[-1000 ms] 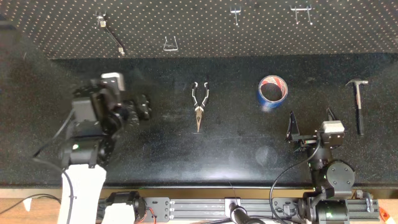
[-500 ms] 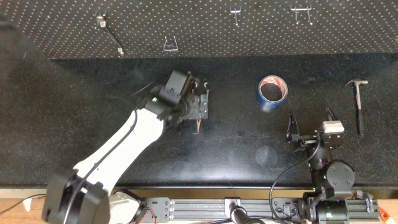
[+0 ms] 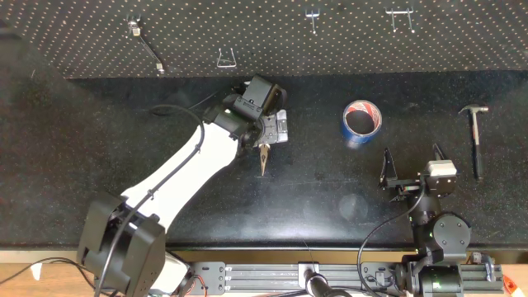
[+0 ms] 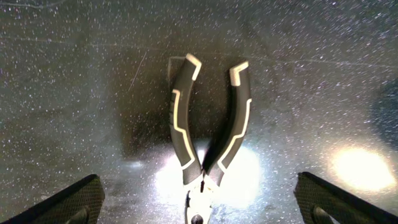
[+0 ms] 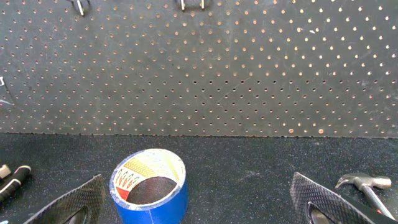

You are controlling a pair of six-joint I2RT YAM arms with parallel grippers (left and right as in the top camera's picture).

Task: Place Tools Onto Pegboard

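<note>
Left gripper [image 4: 196, 183] spread wide above black speckled worktop [image 4: 74, 93]. Black-and-white-handled needle-nose pliers [image 4: 180, 124] lie flat between its fingers, not touching either. Right gripper [image 5: 196, 186] also spread, with blue tape roll [image 5: 149, 210] just ahead and black perforated pegboard [image 5: 249, 74] beyond.

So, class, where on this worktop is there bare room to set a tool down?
Bare: the worktop left of the left arm; the gap between pliers and tape roll; between tape roll and hammer. Crowded: around the pliers, where the left claw hovers.
</note>
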